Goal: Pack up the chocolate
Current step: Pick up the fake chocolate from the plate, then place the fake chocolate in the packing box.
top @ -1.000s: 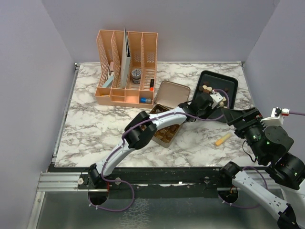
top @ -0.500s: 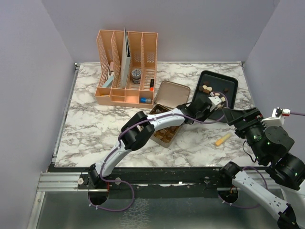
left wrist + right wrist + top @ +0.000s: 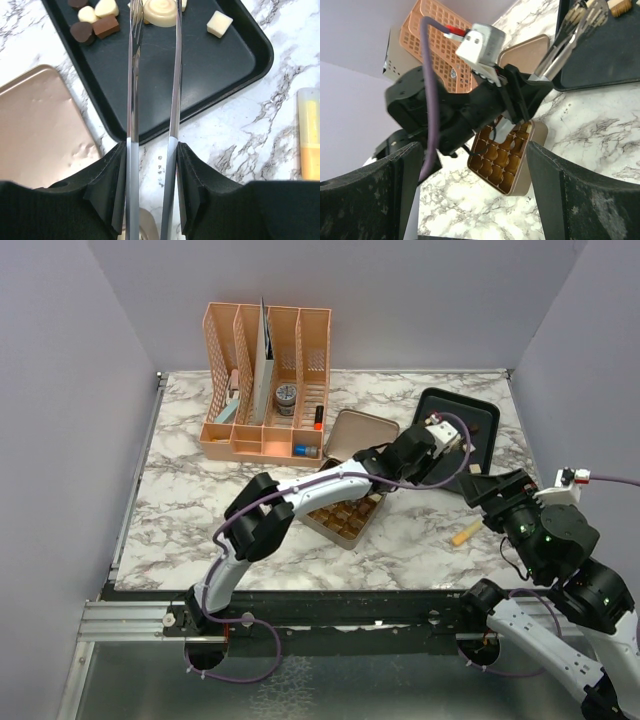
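Observation:
My left gripper (image 3: 152,150) is shut on a pair of metal tongs (image 3: 134,90), whose long blades reach out over the black tray (image 3: 210,75). The tong tips stand on either side of a round cream-white chocolate (image 3: 161,10) at the tray's far side. More chocolate lies on the tray: dark, brown and cream pieces (image 3: 95,26) and a cream square (image 3: 220,23). The open gold tin (image 3: 345,518) with its gridded insert (image 3: 507,160) sits below the left arm, its lid (image 3: 40,130) leaning behind it. My right gripper (image 3: 472,170) hangs open and empty off to the right (image 3: 490,488).
A yellow stick-shaped object (image 3: 466,532) lies on the marble right of the tin. A peach desk organizer (image 3: 265,380) with small items stands at the back left. The left arm stretches diagonally across the tin toward the tray (image 3: 482,425).
The left gripper with the tongs has swung left and back over the tray, and its elbow has moved left. The right gripper has drifted slightly left and down.

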Motion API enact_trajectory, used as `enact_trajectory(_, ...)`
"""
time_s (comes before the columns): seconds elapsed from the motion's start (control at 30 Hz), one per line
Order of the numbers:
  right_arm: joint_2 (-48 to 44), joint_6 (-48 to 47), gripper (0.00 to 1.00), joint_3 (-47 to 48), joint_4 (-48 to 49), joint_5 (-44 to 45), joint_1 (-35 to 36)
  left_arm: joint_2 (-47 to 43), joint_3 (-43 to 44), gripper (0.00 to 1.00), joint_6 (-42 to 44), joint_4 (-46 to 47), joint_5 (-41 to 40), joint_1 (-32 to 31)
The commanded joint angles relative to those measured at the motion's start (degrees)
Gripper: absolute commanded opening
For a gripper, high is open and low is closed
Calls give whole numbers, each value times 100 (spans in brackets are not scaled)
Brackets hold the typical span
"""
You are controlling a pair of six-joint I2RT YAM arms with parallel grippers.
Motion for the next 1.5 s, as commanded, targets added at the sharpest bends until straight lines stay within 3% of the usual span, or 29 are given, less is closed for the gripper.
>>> enact_trajectory(0.0,-19,51,88,-151,118,-214,-19,-784,-334,31,-295,-165,-323,128)
enact_trajectory(0.27,628,-6,88,-227,193,-320,-19,-1619,-877,31,-758,-686,-58,986)
enact_trajectory(0.53,1531,138,89,41,-320,-166,-19,-2255,-374,31,-1064,-2025,343,1751)
enact_trajectory(0.77,2203,866,92,562,-1130,-55,-19,-2340,525,32,-1275,-3345,439,1785)
enact_trajectory(1.0,2245,863,93,753,-1259,534,-19,-2902,-609,32,-1727,-3130,296,1785)
enact_trajectory(1.27,2767,1077,95,1215,-1753,629,-19,-2992,-482,32,-2209,-3869,438,1786)
enact_trajectory(1.47,2801,1072,95,1085,-1599,594,-19,-3277,-765,32,-2543,-4244,823,1789)
